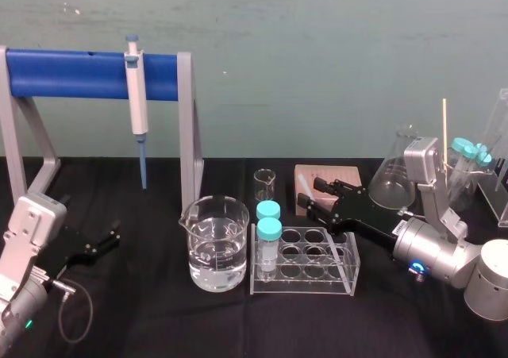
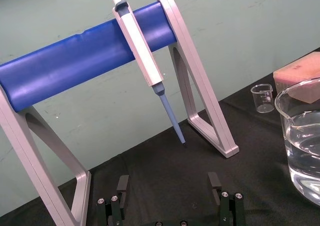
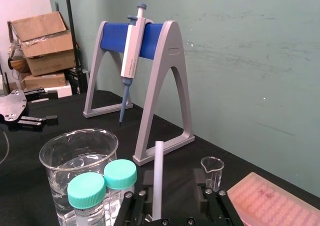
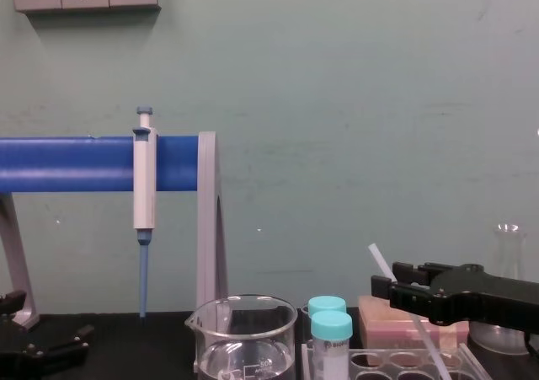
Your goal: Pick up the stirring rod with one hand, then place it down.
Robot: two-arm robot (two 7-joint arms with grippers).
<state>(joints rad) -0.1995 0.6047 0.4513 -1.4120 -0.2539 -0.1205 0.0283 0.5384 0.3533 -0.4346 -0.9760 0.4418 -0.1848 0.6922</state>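
Right gripper (image 1: 311, 199) reaches in from the right side of the table (image 1: 159, 318), raised just above the far end of the clear tube rack (image 1: 347, 277) and in front of the pinkish block (image 1: 343, 173). The stirring rod (image 3: 158, 176) runs through this gripper. In the chest view it is tilted, its upper end (image 4: 378, 260) sticking up and to the left past the gripper (image 4: 389, 283) and its lower part slanting down toward the rack. Cannot tell whether the gripper is clamped on the rod or the rod just leans in it. Where the lower end of the rod sits is not clear. In the right wrist view the rod rises out of the gripper (image 3: 172, 183), off to one side of its middle. Left gripper (image 1: 99, 243) is parked low at the left of the table, near the foot of the stand (image 1: 71, 72); in the left wrist view its jaws are spread wide with nothing between them (image 2: 169, 186). Big beaker (image 1: 214, 247) with water stands just left of the rack, and two tubes with teal caps (image 1: 268, 229) stand in the rack's left end. Small beaker (image 1: 264, 185) sits behind them, apart from the block. Flask (image 1: 393, 175) stands behind the right arm. A white and blue pipette (image 1: 136, 88) hangs on the blue bar of the stand, tip down
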